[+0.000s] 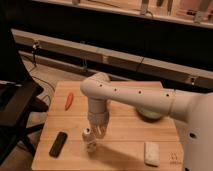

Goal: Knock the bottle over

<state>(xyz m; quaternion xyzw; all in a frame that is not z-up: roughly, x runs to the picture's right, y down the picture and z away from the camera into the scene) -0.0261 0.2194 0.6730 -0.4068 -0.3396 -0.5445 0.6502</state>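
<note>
The white arm [145, 97] reaches down over the wooden table [125, 145], its gripper [98, 133] hanging just beside the upright bottle [89, 140] near the front edge. A black remote [58, 144] lies to the left of the bottle and an orange carrot [69, 101] farther back. A green bowl [150, 114] sits partly behind the arm, and a white sponge [151, 152] lies at the front right.

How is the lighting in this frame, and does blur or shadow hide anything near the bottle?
Camera view: warm, dim light on the wooden table, with a dark background behind. The whole frame is soft. The white arm's gripper hangs right beside the small clear plastic bottle; blur merges their edges, so contact is unclear. The flat black rectangular device reads only as a dark shape.
</note>
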